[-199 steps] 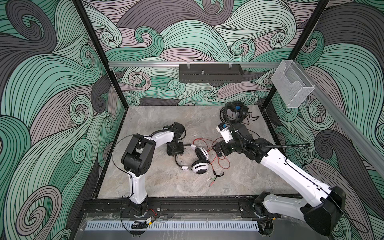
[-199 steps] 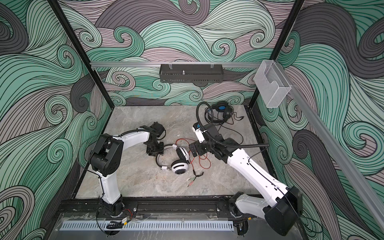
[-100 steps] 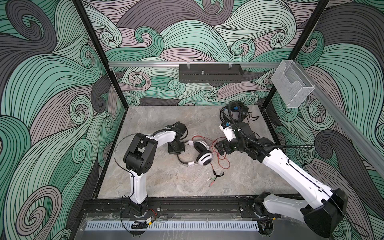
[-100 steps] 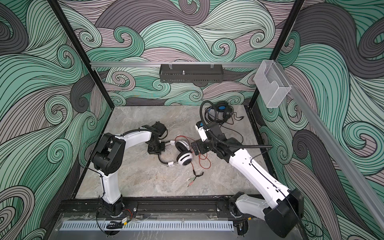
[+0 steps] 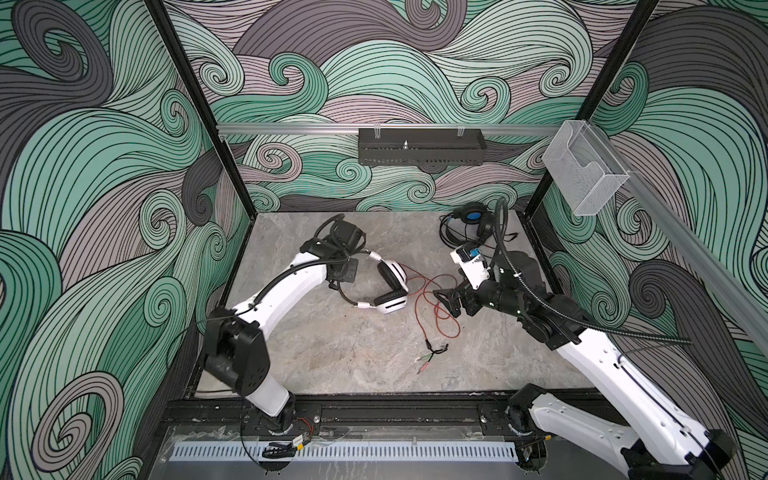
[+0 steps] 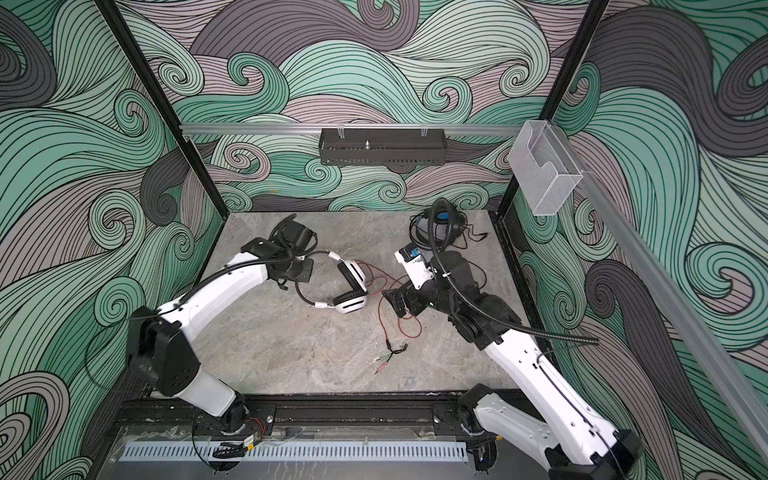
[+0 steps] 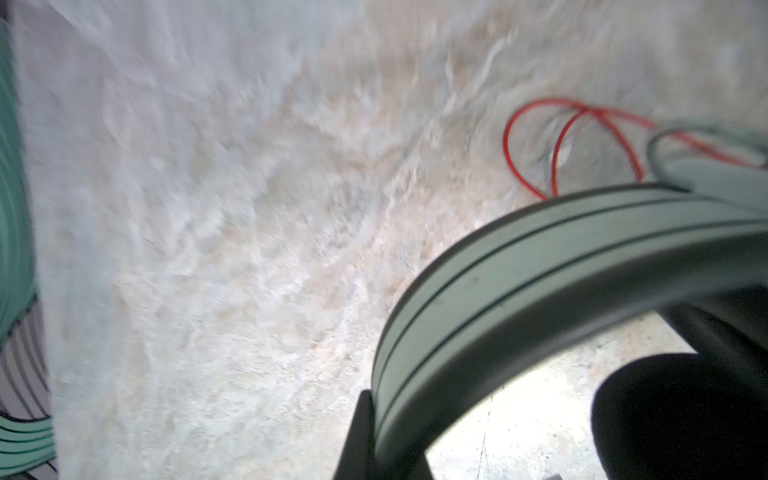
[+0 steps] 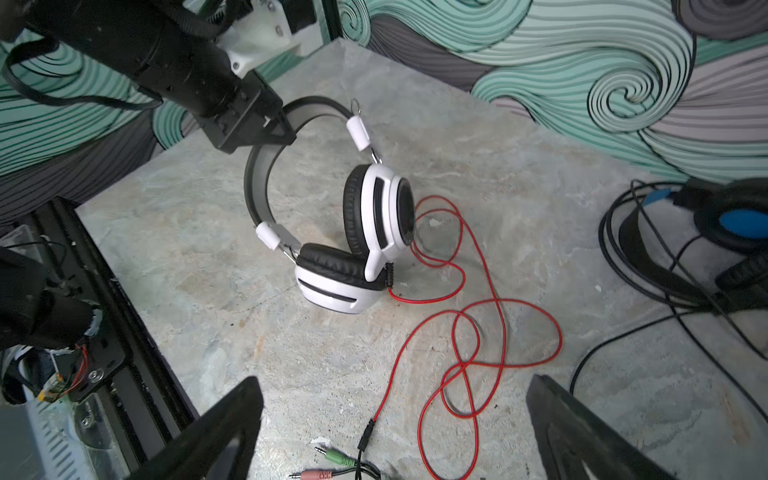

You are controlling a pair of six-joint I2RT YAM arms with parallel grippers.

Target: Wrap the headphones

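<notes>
Left fingers (image 8: 272, 126) clamped on headband (image 8: 257, 187) of white headphones (image 8: 374, 232), lower earcup on worktop (image 8: 249, 332) beneath, likely anchoring for winding. Right fingers (image 5: 449, 303) spread wide, holding nothing; loose red cord (image 8: 498, 332) just beyond them, probable next pickup.

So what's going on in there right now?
The left hand is shut on the headband of the white headphones, holding them tilted with an ear cup down on the table. The right hand hangs open over the loose red cord, not gripping it. The cord lies unwound. The black headphones sit apart in the back right corner.
</notes>
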